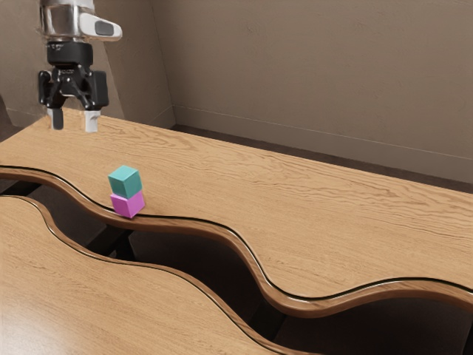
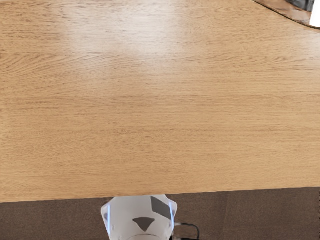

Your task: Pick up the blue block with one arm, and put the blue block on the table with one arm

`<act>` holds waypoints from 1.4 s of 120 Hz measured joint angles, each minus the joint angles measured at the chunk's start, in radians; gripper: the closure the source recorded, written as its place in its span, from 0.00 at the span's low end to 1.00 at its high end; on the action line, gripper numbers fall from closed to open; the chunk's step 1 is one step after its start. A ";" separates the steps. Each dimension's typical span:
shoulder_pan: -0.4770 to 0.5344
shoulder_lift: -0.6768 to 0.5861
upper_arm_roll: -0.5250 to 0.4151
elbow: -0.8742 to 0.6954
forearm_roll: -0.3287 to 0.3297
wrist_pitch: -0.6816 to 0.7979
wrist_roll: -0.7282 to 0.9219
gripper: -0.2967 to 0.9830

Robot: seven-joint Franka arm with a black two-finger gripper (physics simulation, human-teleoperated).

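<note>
The blue block, a teal cube, sits upright on top of a magenta block, the two touching and stacked with their faces slightly out of line. The lower block rests on the table, close by its wavy, dark-lined edge.

Above the tabletop, toward the exterior view's left and well apart from the stack, hangs the gripper. Its two fingers stand apart, with a wide space between the pale tips, and both point straight down. The black gripper body is upright and about level, and the metal-and-white wrist rises vertically over it to the exterior view's upper edge. The fingertips are higher than the top of the stack and off to one side of it.

In the wrist view the hand's camera looks down on bare wood grain, with the arm's white base beyond the straight table edge, a thin black cable beside it and brown floor around.

In the exterior view a dark, winding gap separates the table from a second wooden top. A plain brown wall stands behind.
</note>
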 joint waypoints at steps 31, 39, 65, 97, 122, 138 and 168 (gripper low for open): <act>0.281 0.170 -0.122 -0.161 0.099 0.532 0.035 0.25; 0.316 0.225 -0.128 -0.194 0.119 0.662 0.058 0.25; 0.344 0.330 -0.169 -0.213 0.147 0.944 0.143 0.25; 0.372 0.385 -0.181 -0.243 0.151 1.099 0.222 0.25; 0.374 0.399 -0.193 -0.249 0.147 1.149 0.266 0.25; 0.383 0.392 -0.191 -0.271 0.144 1.162 0.287 0.25; 0.391 0.450 -0.193 -0.224 0.143 1.173 0.316 0.25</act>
